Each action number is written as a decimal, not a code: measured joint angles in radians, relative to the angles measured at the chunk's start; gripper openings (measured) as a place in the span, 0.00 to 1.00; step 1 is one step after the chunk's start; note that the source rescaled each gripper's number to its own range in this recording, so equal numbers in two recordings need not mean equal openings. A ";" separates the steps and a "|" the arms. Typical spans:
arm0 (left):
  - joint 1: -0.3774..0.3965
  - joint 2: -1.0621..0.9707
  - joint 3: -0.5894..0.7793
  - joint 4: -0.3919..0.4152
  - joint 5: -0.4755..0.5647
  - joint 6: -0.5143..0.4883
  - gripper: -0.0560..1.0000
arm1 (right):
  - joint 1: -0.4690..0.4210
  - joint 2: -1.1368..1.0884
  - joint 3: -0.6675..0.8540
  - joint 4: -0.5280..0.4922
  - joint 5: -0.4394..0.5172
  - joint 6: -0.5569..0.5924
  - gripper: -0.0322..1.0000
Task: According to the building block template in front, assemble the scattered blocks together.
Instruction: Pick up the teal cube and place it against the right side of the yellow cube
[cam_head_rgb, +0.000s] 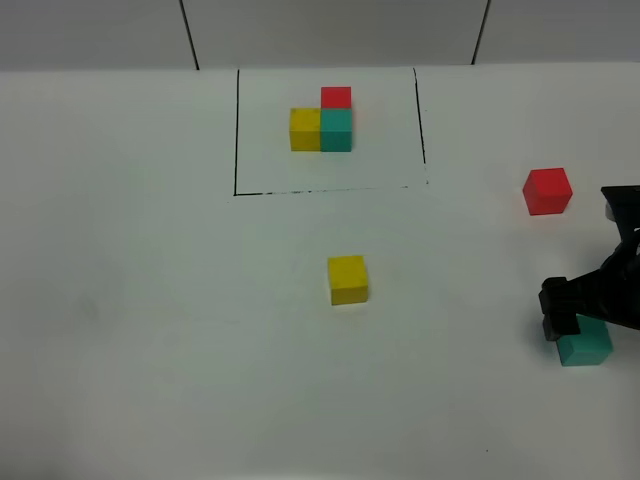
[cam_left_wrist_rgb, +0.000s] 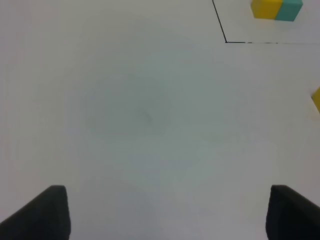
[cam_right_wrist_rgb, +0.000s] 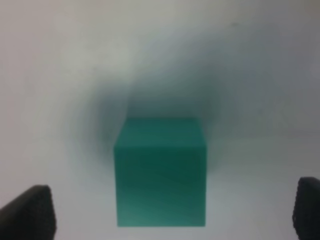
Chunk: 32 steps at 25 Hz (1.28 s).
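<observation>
The building block template (cam_head_rgb: 322, 128) lies at the back centre inside a thin black outline (cam_head_rgb: 237, 130): yellow and teal cubes side by side, a red one behind the teal. The loose yellow cube (cam_head_rgb: 347, 279) sits mid-table. The loose red cube (cam_head_rgb: 547, 190) sits at the right. The loose teal cube (cam_head_rgb: 586, 346) sits at the right edge under my right gripper (cam_head_rgb: 590, 322). In the right wrist view this gripper (cam_right_wrist_rgb: 167, 220) is open, with the teal cube (cam_right_wrist_rgb: 161, 170) between its fingertips (cam_right_wrist_rgb: 27, 212) and apart from them. My left gripper (cam_left_wrist_rgb: 165, 220) is open and empty over bare table.
The white table (cam_head_rgb: 150, 300) carries nothing else. The left wrist view shows the outline's corner (cam_left_wrist_rgb: 225, 42), the template's yellow (cam_left_wrist_rgb: 266, 8) and teal (cam_left_wrist_rgb: 290, 10) cubes, and an edge of the loose yellow cube (cam_left_wrist_rgb: 317, 100). Two dark seams run up the back wall (cam_head_rgb: 190, 35).
</observation>
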 joint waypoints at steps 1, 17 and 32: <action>0.000 0.000 0.000 0.000 0.000 0.000 0.89 | 0.000 0.010 0.000 0.002 -0.004 0.000 0.92; 0.000 0.000 0.000 0.000 0.000 -0.002 0.89 | 0.000 0.145 -0.001 0.029 -0.031 -0.012 0.73; 0.000 0.000 0.000 0.000 0.000 -0.002 0.89 | 0.004 0.160 -0.010 -0.019 -0.012 -0.012 0.05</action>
